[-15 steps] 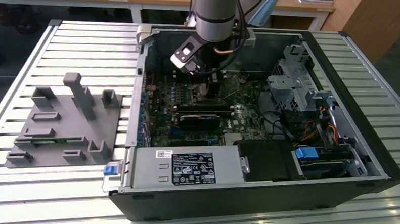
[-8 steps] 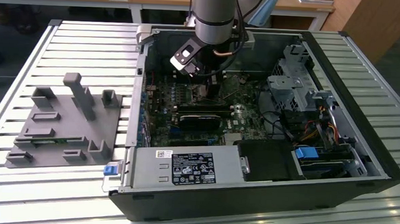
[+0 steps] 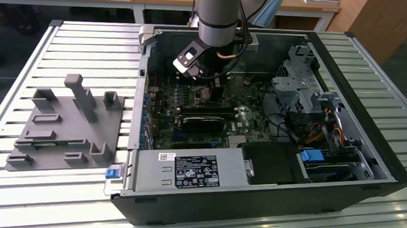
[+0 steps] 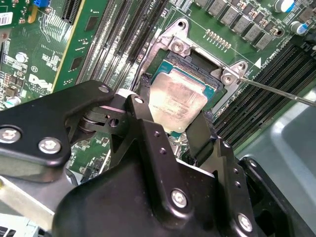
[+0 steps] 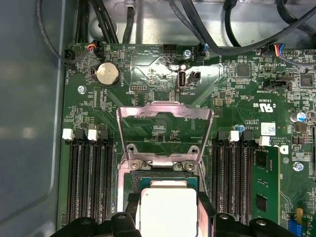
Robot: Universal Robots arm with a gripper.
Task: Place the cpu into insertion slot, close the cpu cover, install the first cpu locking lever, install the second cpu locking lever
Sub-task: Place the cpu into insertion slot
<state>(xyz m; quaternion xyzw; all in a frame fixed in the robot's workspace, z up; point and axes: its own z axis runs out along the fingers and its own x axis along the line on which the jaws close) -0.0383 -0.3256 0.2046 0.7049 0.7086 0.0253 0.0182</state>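
The cpu (image 4: 180,96), a flat square chip with a silvery top, sits between my black fingers (image 4: 143,116) in both wrist views. My gripper (image 4: 175,109) is shut on its two opposite edges. The chip (image 5: 168,205) is right at the insertion slot (image 5: 148,174), whose dark frame (image 4: 193,63) shows along its far side. I cannot tell whether it is seated. The cpu cover (image 5: 165,109) stands open and upright behind the slot. A thin locking lever (image 4: 276,92) sticks out unlatched past one corner. In the exterior view my gripper (image 3: 203,85) reaches down inside the computer case.
Long black memory slots (image 5: 89,182) (image 5: 237,177) run along both sides of the socket. Cables (image 5: 222,34) hang over the board's far edge. The case wall (image 5: 24,123) is close on one side. A grey fixture (image 3: 65,123) lies on the slatted table at the exterior view's left.
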